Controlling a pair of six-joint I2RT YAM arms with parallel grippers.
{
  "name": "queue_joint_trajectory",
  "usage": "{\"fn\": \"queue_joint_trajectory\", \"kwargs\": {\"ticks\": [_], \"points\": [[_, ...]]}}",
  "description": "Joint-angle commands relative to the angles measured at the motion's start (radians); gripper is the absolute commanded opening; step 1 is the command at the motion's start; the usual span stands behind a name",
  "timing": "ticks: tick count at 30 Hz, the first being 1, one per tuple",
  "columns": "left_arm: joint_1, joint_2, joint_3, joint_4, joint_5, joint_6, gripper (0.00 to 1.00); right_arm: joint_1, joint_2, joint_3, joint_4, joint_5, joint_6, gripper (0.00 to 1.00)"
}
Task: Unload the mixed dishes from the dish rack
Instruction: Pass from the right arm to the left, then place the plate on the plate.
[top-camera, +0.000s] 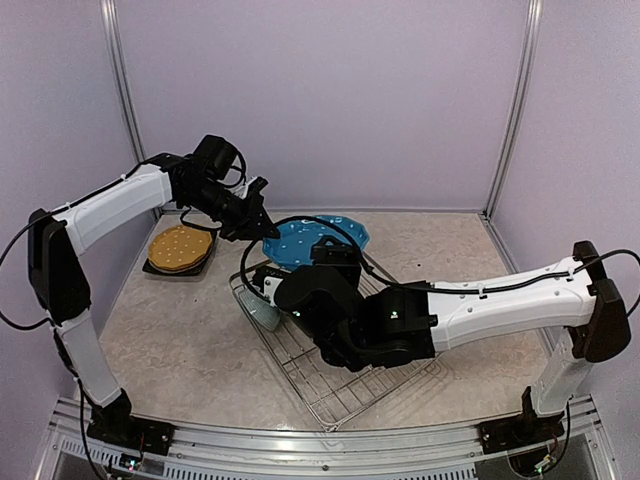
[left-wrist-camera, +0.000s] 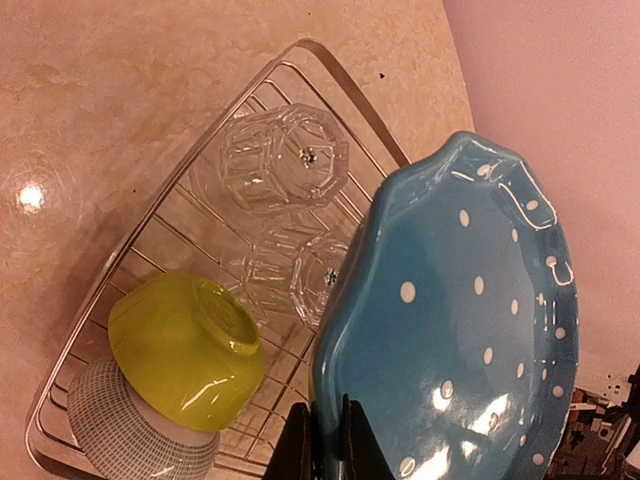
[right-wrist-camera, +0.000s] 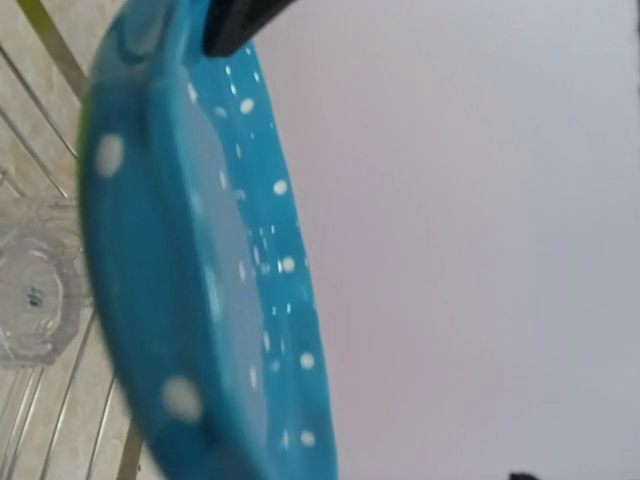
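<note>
L gripper (left-wrist-camera: 325, 438): jaws shut thin on the rim of the blue-dotted plate (left-wrist-camera: 450, 330). It's an edge pinch, prob. because a plate racked on edge offers only its rim.

Plate is tilted at the far end of the dish rack (top-camera: 345, 385), near the back wall. It looks lifted, but its lower edge is hidden.

R gripper (top-camera: 268, 288) is raised beside the plate, over the rack. Jaws wide open, not gripping anything. Prob. a steadying or handover pose (judgement).

In rack:
- 2 clear glasses (left-wrist-camera: 285, 160)
- lime bowl (left-wrist-camera: 185, 345), mouth-down on a pale grid-patterned bowl (left-wrist-camera: 125, 435)

On table (top-camera: 190, 350), left of rack: orange-dotted plate (top-camera: 180, 246) stacked on black square plate (top-camera: 152, 268). Stacking saves room.
</note>
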Motion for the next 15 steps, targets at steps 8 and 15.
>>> {"fn": "queue_joint_trajectory", "kwargs": {"ticks": [8, 15], "points": [[0.077, -0.041, 0.021, 0.155, 0.087, -0.129, 0.00, -0.002, -0.042, -0.035, -0.188, -0.096, 0.264, 0.87], [0.167, -0.063, 0.008, 0.153, 0.010, -0.146, 0.00, -0.008, -0.062, -0.029, -0.242, -0.115, 0.353, 0.91]]}}
